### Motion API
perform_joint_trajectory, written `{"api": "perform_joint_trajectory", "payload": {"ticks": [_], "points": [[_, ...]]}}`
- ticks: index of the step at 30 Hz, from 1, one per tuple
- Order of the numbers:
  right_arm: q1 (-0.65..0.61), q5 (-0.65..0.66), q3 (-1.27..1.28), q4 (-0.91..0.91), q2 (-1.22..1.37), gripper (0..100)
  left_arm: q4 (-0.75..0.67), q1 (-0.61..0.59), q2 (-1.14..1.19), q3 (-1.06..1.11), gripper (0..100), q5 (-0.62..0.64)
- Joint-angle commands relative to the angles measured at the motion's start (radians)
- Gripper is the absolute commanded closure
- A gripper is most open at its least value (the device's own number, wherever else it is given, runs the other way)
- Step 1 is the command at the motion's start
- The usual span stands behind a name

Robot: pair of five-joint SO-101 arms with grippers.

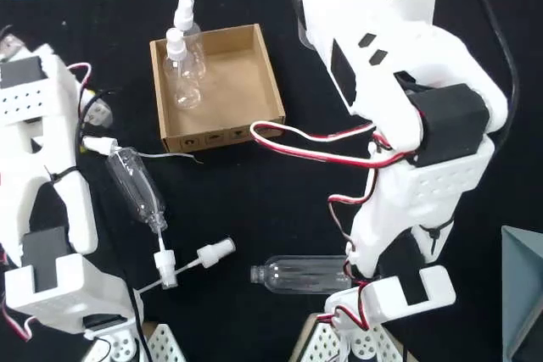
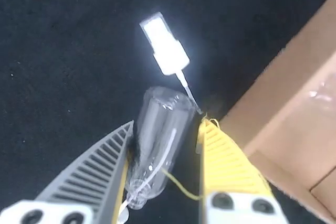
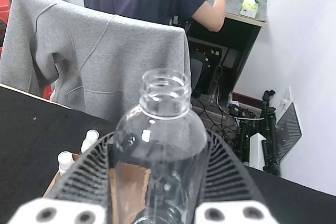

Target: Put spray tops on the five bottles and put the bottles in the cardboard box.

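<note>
a black desk [image 1: 254,209] carries two white arms side by side. the right arm [image 1: 399,82] rears high over the desk's right side, and the left arm [image 1: 38,125] stands at its left edge. a shallow brown cardboard box [image 1: 237,82] sits toward the far middle of the desk. in its far left corner a spray-topped clear bottle [image 1: 185,84] stands just in front of a second spray-topped bottle [image 1: 195,52].

the right claw [image 3: 160,135] pinches an uncapped clear plastic bottle [image 3: 165,103] between both fingers, mouth upward and off the desk. the left claw [image 2: 167,123] is spread, one finger grey and one yellow. an open bottle on its side [image 2: 157,140] shows between them, with a dark gap on the yellow side. in the high view that bottle lies on the desk near the box's near left corner. another bare bottle [image 1: 301,274] lies on its side near the right arm's foot.

a loose white spray top [image 1: 100,145] rests just beyond the base of the bottle seen between the left claw's fingers. another spray top [image 1: 165,267] lies by that bottle's mouth, with its thin tube reaching toward it. a third spray top [image 1: 216,250] lies just beside that one.
</note>
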Motion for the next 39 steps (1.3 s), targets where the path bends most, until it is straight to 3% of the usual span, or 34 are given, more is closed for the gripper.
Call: {"api": "perform_joint_trajectory", "payload": {"ticks": [1,10,21,39], "points": [[0.038,-0.011,-0.045,-0.028,-0.039,94.9,-0.068,-0.051,-0.006,0.028,82,0.055],[0.038,-0.011,-0.045,-0.025,-0.039,94.9,-0.147,-0.05,0.061,0.082,82,0.058],[0.038,-0.011,-0.045,-0.025,-0.039,94.9,-0.028,-0.048,0.371,-0.2,82,0.068],[0.002,-0.005,-0.044,-0.014,-0.039,94.9,-0.023,-0.051,0.638,-0.455,82,0.1]]}}
